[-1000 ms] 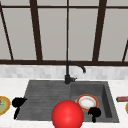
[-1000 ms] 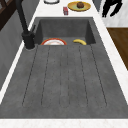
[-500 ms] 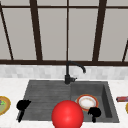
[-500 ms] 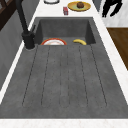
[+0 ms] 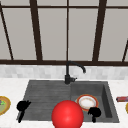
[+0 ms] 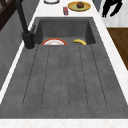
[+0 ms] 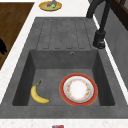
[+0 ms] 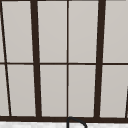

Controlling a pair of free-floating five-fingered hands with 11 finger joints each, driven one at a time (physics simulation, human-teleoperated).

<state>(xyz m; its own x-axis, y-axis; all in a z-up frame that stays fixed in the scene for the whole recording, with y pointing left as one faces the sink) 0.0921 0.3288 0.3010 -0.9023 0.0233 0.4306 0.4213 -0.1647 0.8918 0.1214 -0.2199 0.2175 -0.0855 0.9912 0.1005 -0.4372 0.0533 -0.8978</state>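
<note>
In the front view a red ball [image 5: 67, 115] is covering the near part of my sink [image 5: 45, 92], hiding the banana [image 7: 38, 94] there, and the picture's bottom edge is cutting the ball off. My right hand [image 5: 94, 113] is overlapping the plate [image 5: 86, 102]. Both hands are too dark to read their fingers, my left hand [image 5: 22, 107] included. The left edge is cropping a yellow dish [image 5: 3, 105].

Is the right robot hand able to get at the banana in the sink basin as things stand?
Probably yes. The right robot hand hovers by the basin's front edge, and the banana lies uncovered beside the plate, apart from it, with nothing above.
</note>
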